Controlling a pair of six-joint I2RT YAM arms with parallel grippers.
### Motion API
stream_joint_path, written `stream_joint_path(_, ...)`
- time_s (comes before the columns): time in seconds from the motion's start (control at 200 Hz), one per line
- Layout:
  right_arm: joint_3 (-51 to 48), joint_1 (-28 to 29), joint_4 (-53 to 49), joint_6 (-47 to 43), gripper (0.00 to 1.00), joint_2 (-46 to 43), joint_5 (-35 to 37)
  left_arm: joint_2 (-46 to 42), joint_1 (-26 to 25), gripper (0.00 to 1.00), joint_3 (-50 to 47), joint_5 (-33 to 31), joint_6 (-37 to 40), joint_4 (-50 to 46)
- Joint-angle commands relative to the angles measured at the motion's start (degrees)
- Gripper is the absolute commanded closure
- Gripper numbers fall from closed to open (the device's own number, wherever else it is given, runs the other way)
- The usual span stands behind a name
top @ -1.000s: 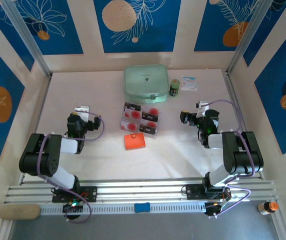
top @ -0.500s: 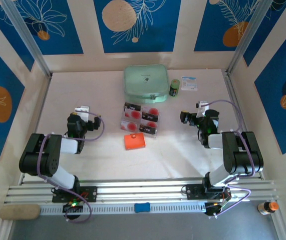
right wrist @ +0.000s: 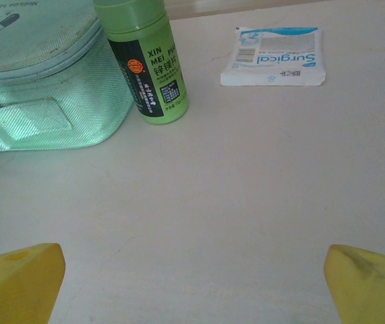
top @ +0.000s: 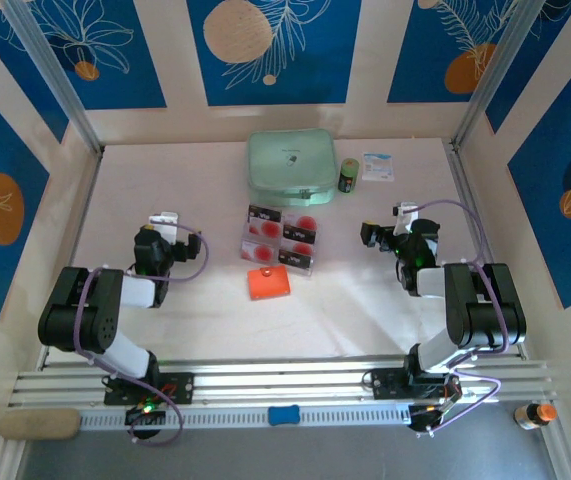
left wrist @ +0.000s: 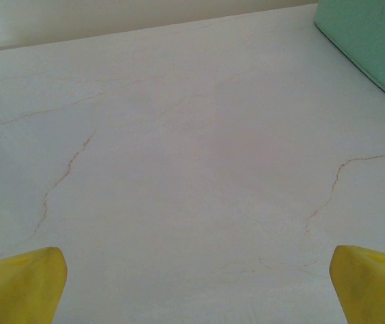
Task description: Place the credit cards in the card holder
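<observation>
Cards point(top: 283, 236), pink-white with red circles, lie beside orange-red holder point(top: 268, 283).

bare table point(top: 205, 290) l & r of cards point(top: 283, 238); mint case point(top: 290, 167) behind.

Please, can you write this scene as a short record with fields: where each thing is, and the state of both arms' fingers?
credit cards: lying in clear tray, mid-table
card holder: orange, looks shut, just nearer than the tray
left gripper: fingers open, holding nothing
right gripper: fingers open, holding nothing
far side: mint-green case, green bottle, white packet
progress: no card in the holder yet
</observation>
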Motion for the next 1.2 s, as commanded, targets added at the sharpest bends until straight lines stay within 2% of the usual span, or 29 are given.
stream_joint_path(0.0,0.5,-0.3,0.2,0.0,0.01,-0.4,-1.0,0.4,0.6,0.00,1.0,-0.2,-0.8,0.7)
stream_joint_path(0.14,0.1,-0.2,0.9,-0.1,0.01,-0.8,-0.9,0.0,0.6,0.00,0.4,-0.2,-0.7,1.5)
stream_joint_path(0.23,-0.4,-0.1,-0.5,1.5,0.01,-4.2,3.8,-2.9,0.5,0.00,0.8,-1.1,-0.9,-1.5)
stream_joint_path(0.36,2.9,-0.6,-15.0,4.5,0.01,-13.6,6.0,-9.7,0.4,0.00,4.0,-3.4,-1.4,-12.5)
stream_joint_path(0.47,10.6,-2.5,-36.4,19.6,0.01,-19.4,13.4,-15.8,0.3,0.00,7.6,-6.4,-4.9,-22.4)
stream_joint_path(0.495,12.2,-3.8,-41.1,22.4,0.01,-20.3,11.9,-17.0,0.3,0.00,8.9,-6.6,-6.4,-25.8)
stream_joint_path(0.52,13.8,-5.7,-44.8,23.7,0.01,-21.0,7.2,-18.3,0.3,0.00,10.5,-6.7,-8.0,-29.5)
stream_joint_path(0.575,15.2,-7.7,-47.6,24.2,0.01,-22.2,0.1,-20.4,0.2,0.00,13.8,-6.9,-12.2,-36.8)
stream_joint_path(0.69,18.1,-6.5,-54.9,21.6,0.01,-24.3,-8.0,-21.8,-0.2,0.00,18.4,-3.8,-20.0,-49.0)
stream_joint_path(0.76,19.9,-3.3,-59.8,20.6,0.00,-24.4,-9.6,-21.9,-1.2,0.00,17.8,-1.4,-22.7,-49.8)
stream_joint_path(0.87,21.0,5.2,-65.0,20.7,0.02,-23.5,-8.0,-20.1,-4.4,0.00,17.4,-4.3,-24.6,-51.4)
stream_joint_path(1.045,21.2,22.4,-68.6,22.9,0.02,-18.6,0.9,-14.1,-9.6,0.00,21.5,-13.0,-25.2,-61.1)
stream_joint_path(1.195,22.4,33.0,-70.8,24.8,0.02,-13.0,9.9,-9.3,-12.9,0.00,25.6,-17.3,-26.1,-69.0)
